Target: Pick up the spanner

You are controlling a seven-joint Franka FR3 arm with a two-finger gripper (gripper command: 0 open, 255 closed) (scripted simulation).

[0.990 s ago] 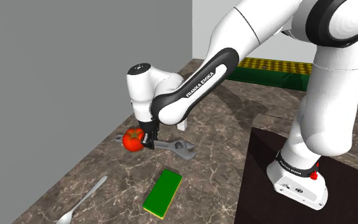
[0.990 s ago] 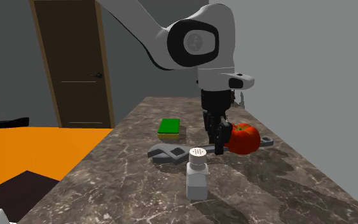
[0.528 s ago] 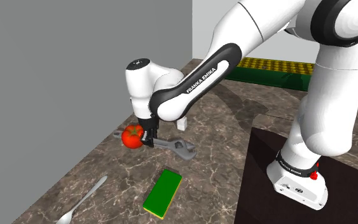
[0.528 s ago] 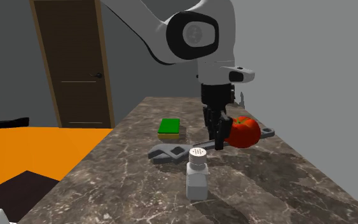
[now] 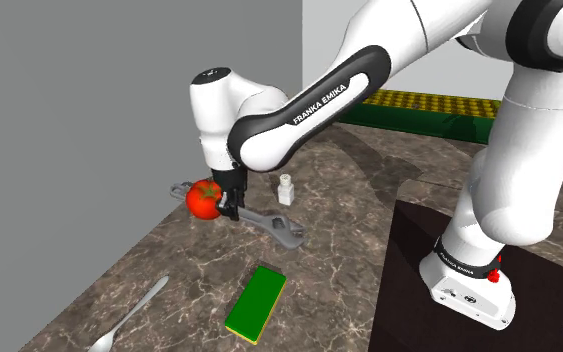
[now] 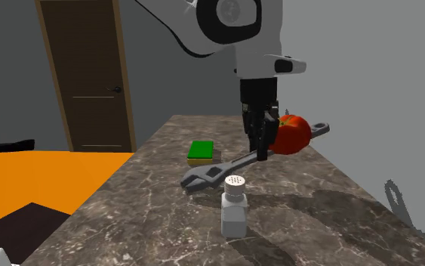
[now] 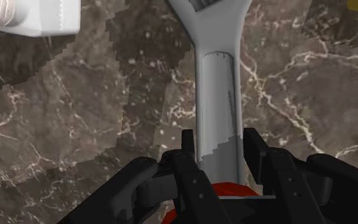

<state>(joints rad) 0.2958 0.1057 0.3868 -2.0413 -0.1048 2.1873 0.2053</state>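
Note:
A grey spanner [image 5: 269, 220] hangs tilted over the dark marble table [image 5: 339, 290], its jaw head [image 6: 201, 180] low near the surface and its ring end [image 6: 320, 128] raised. My gripper [image 5: 227, 207] is shut on the handle, which runs between the two black fingers [image 7: 190, 156] in the wrist view; the spanner [image 7: 217, 95] stretches away from them. A red tomato [image 5: 204, 198] sits against the gripper and the raised handle, off the table; the tomato [image 6: 290, 134] hides part of the handle.
A white shaker [image 5: 285, 189] stands just past the spanner's head. A green and yellow sponge [image 5: 256, 302] and a spoon [image 5: 129, 318] lie nearer the front. A grey wall rises along the shoulder view's left. The dark stand [image 5: 439, 300] sits at lower right.
My gripper has risen with the spanner's handle. The ring end and the tomato went up with it, and the spanner now slants with its head low.

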